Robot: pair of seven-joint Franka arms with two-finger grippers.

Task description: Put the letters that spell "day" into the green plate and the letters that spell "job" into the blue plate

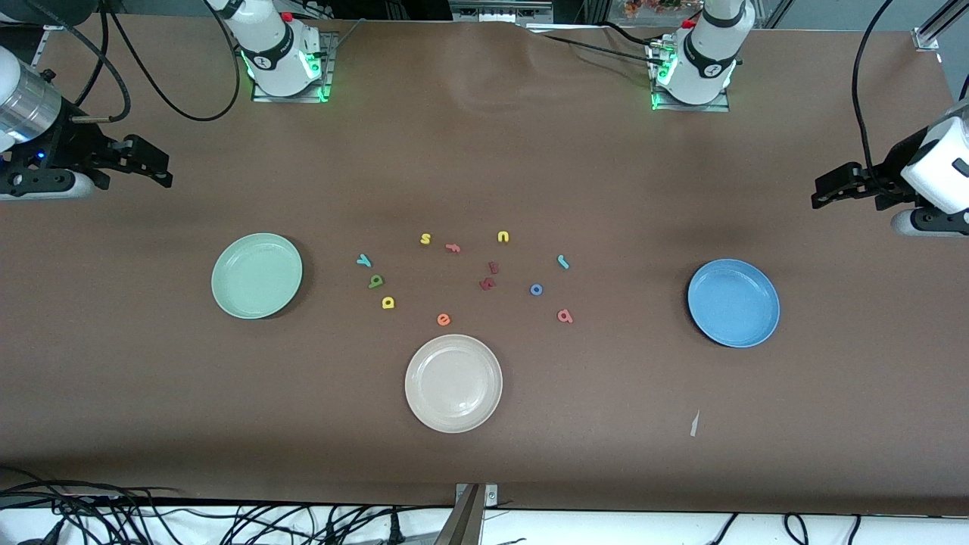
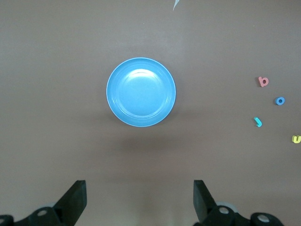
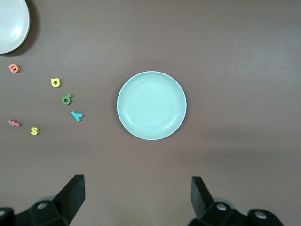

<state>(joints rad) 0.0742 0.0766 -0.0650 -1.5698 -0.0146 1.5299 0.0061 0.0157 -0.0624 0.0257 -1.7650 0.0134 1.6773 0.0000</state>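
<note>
The green plate (image 1: 257, 275) (image 3: 151, 105) lies toward the right arm's end of the table, and the blue plate (image 1: 733, 303) (image 2: 141, 92) toward the left arm's end. Both hold nothing. Beside the green plate lie the teal y (image 1: 364, 261) (image 3: 76, 115), the green d (image 1: 376, 281) (image 3: 67, 99) and the yellow a (image 1: 388, 303) (image 3: 56, 82). The teal j (image 1: 563, 262) (image 2: 257, 122), blue o (image 1: 536, 289) (image 2: 281, 100) and salmon b (image 1: 565, 316) (image 2: 263, 81) lie closer to the blue plate. My right gripper (image 1: 155, 165) (image 3: 137, 195) and left gripper (image 1: 821, 189) (image 2: 139, 197) hang open and empty above the table's two ends.
A cream-white plate (image 1: 453, 383) (image 3: 9, 23) sits nearest the front camera. Other letters lie in the middle: yellow s (image 1: 425, 238), orange f (image 1: 453, 247), yellow u (image 1: 503, 237), orange e (image 1: 443, 319) and two dark red ones (image 1: 490, 276). A paper scrap (image 1: 693, 424) lies near the front edge.
</note>
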